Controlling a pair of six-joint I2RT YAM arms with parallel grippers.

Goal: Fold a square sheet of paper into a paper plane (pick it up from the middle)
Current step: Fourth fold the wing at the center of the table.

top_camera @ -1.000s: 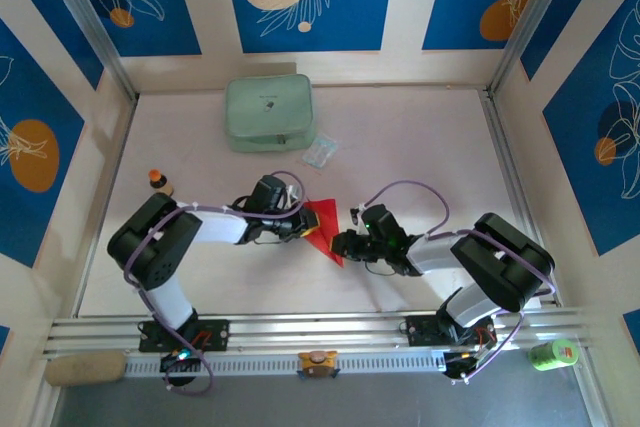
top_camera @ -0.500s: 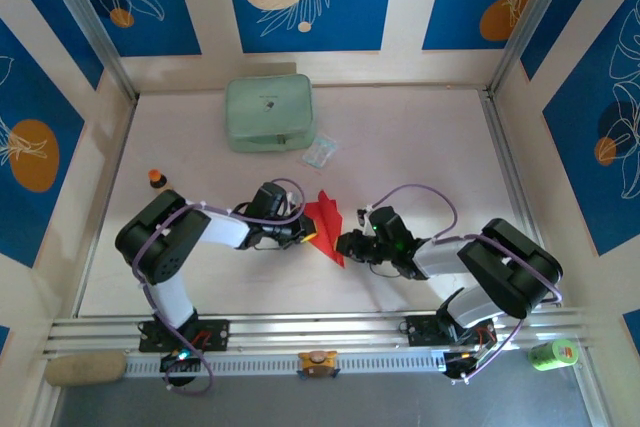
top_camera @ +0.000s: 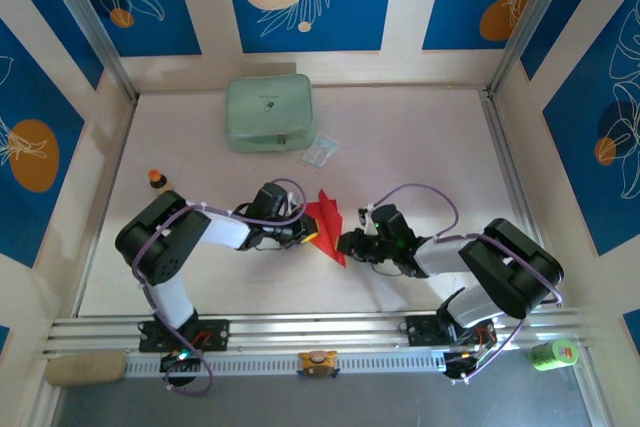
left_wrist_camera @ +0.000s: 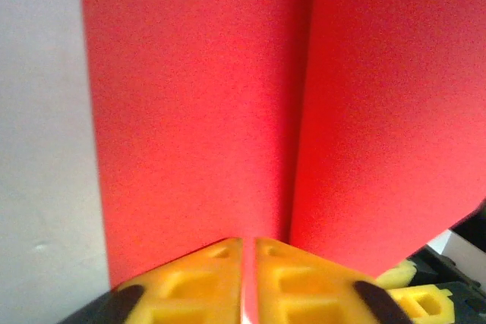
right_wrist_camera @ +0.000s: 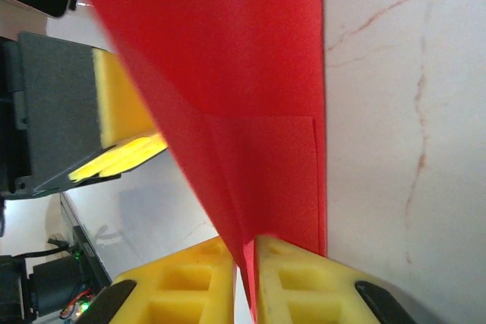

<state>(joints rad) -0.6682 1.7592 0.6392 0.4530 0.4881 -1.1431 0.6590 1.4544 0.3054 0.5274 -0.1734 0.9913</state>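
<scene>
The left gripper (left_wrist_camera: pixel 244 282) has its yellow foam pads (left_wrist_camera: pixel 194 284) pressed together on one edge of the thin, bright red, creased paper plane (top_camera: pixel 326 219). The plane sits between the two arms at the middle of the pale table (top_camera: pixel 430 147). The right gripper (right_wrist_camera: pixel 244 275) pinches the opposite edge. The paper is likely feather-light, limp and easily torn, so it is best held gently near the stiffer, layered centre crease (left_wrist_camera: pixel 302 111).

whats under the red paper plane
The pale table shows around the paper plane, pinched by the left gripper and right gripper; anything directly beneath it is covered.
</scene>
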